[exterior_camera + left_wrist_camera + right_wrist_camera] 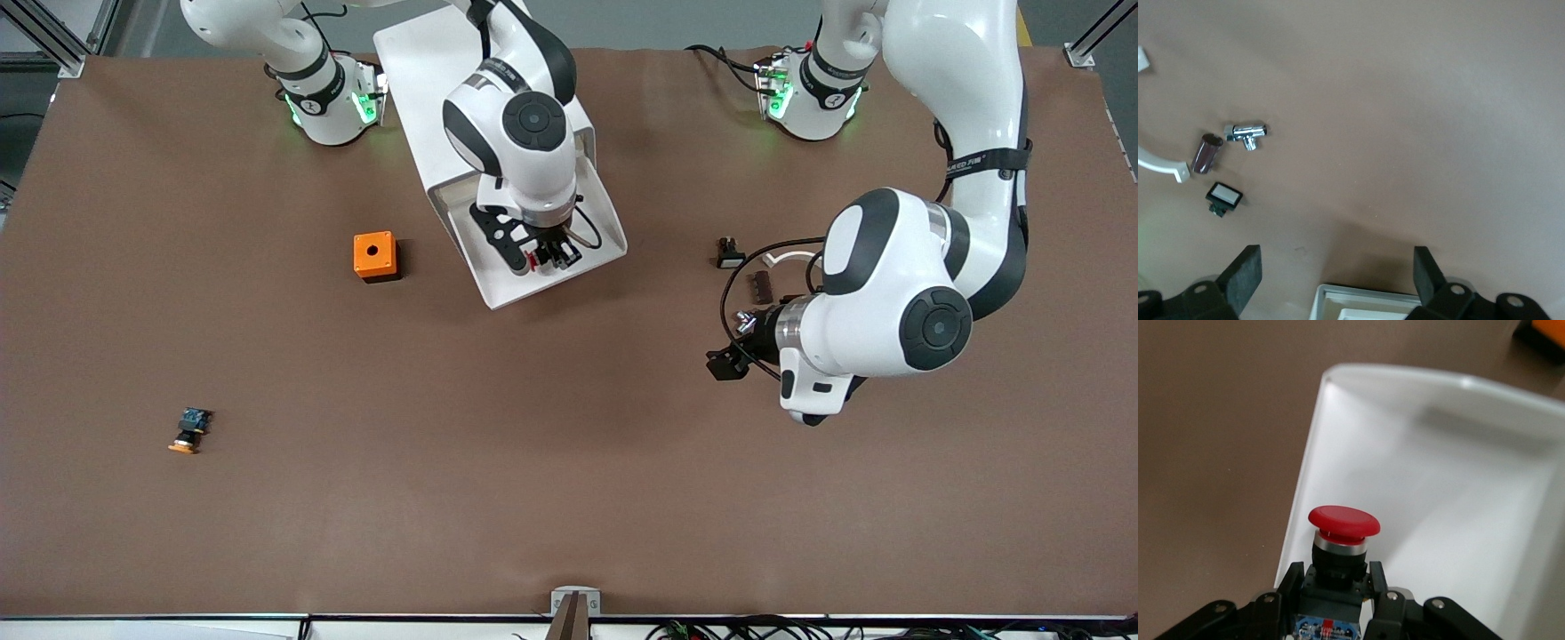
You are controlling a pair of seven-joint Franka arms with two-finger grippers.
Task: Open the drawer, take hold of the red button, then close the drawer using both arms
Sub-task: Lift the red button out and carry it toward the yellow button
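Note:
The drawer (494, 296) stands pulled out of the white cabinet (427, 62) toward the front camera; its white floor fills the right wrist view (1451, 487). My right gripper (547, 256) is over the open drawer and shut on the button's dark body. The button's red cap (1343, 522) sticks out past my right gripper (1336, 583). A bit of red shows between the fingers in the front view (532, 260). My left gripper (731, 356) is open and empty over bare table toward the left arm's end, its fingers (1245, 273) wide apart.
An orange cube with a hole (374, 255) sits beside the drawer. A yellow-capped button (188, 431) lies toward the right arm's end, nearer the front camera. By my left gripper lie a black switch (1224, 197), a brown cylinder (1205, 153), a chrome fitting (1247, 133) and a white curved piece (1158, 165).

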